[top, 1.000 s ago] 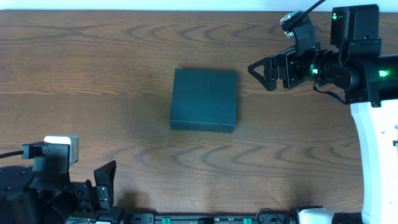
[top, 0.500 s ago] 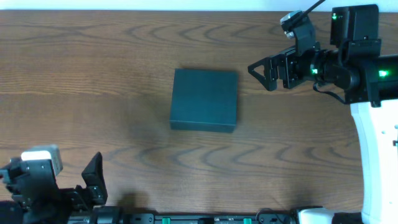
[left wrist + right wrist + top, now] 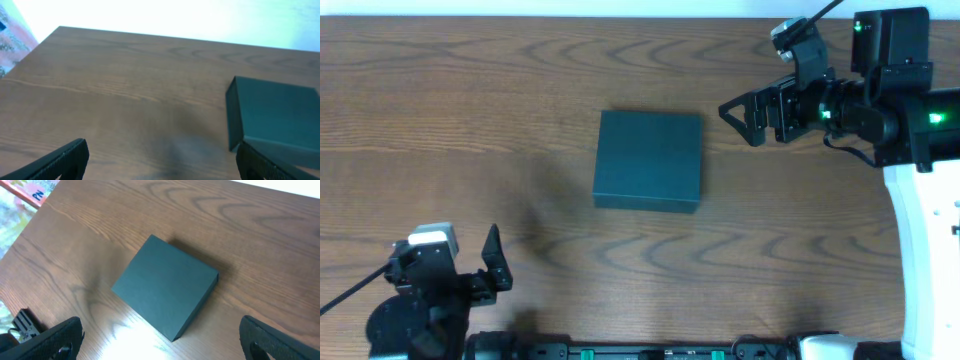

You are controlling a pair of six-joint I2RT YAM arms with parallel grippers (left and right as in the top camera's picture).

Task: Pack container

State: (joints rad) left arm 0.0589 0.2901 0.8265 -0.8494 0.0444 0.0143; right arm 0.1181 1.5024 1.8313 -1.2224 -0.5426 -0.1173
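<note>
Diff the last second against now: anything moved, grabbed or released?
Only the left gripper moved: in the overhead view it slid left along the near edge of the table, then back right, ending slightly farther from that edge. Nothing was grabbed or released; its jaws remain wide open and empty. The right gripper and the closed container stayed put.

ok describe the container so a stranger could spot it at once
Look at the brown wooden table; near its middle lies the container. It is a flat, square, dark teal-green box with its lid shut, the only loose thing on the wood.
</note>
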